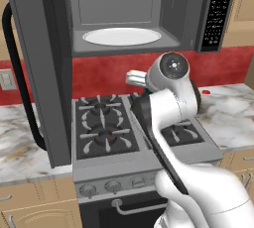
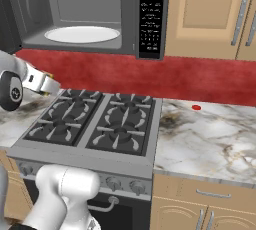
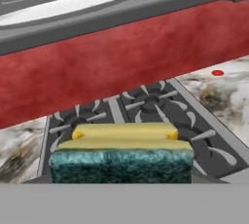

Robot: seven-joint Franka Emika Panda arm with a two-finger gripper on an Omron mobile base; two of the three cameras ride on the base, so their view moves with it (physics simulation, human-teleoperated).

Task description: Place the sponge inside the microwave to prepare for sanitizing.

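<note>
Red backsplash [image 2: 200, 76], marbled counter [image 2: 210, 139], tan wood cabinets [image 2: 210, 14], gas stove [image 2: 95, 119], wall switch [image 1: 7, 79].

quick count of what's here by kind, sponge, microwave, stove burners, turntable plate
sponge: 1
microwave: 1
turntable plate: 1
stove burners: 4
total: 7

Microwave [image 1: 74, 24] doorway unobstructed above stove [image 1: 101, 128]
</note>
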